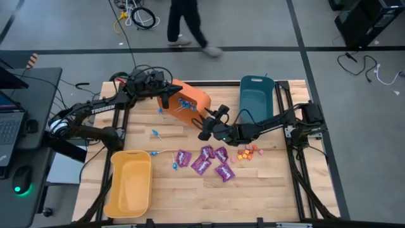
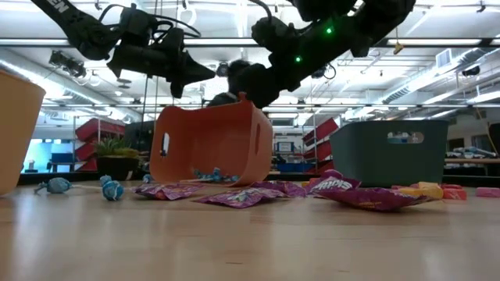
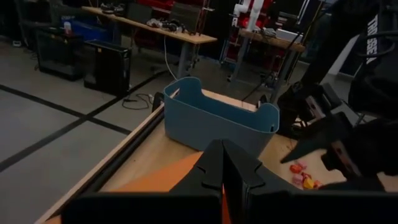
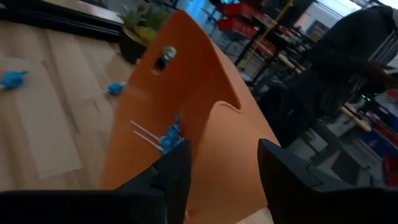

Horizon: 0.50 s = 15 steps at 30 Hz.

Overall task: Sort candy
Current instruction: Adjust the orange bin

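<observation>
Orange bin (image 1: pixel 190 101), tipped with blue lollipops (image 1: pixel 185 105) inside, is pinched at its rim by the closed left gripper (image 1: pixel 166 96), while the right gripper (image 1: pixel 211 120) gapes empty just beside it, purple packets (image 1: pixel 205 161) lying near below.

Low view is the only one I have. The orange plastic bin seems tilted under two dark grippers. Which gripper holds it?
Observer: The left gripper is shut on the rim of the orange plastic bin; the high view shows it.
Operator: And the other one?
Observer: The right gripper is open at the bin's opposite end, facing the bin and holding nothing.
Operator: Is candy inside the bin?
Observer: Yes, blue-wrapped lollipops on thin sticks lie in it.
</observation>
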Motion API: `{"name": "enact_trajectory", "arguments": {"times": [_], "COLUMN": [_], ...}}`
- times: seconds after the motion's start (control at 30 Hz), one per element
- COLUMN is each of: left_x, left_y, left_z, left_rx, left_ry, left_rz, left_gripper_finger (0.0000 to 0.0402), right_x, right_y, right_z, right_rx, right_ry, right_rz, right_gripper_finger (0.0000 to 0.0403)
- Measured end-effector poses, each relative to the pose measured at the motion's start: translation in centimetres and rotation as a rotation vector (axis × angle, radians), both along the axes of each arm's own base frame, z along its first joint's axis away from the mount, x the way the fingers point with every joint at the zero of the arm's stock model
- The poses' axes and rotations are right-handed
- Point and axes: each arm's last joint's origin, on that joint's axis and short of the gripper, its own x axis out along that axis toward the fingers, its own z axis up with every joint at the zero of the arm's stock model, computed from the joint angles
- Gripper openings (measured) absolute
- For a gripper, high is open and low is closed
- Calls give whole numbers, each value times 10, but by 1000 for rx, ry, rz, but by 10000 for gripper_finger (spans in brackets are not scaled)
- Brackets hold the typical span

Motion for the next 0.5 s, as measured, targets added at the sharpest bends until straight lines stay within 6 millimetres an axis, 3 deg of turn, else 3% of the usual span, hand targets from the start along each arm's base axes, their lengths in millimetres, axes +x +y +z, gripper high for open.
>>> {"name": "enact_trajectory", "arguments": {"times": [0.5], "left_x": [-2], "left_y": [-2], "left_z": [-14], "left_rx": [-30], "left_ry": [132], "left_rz": [-4], "left_gripper_finger": [5], "right_x": [-1], "right_y": [-21], "right_z": [0], "right_rx": [29], "right_ry": [-32], "right_rz": [-68], "right_gripper_finger": [119]}}
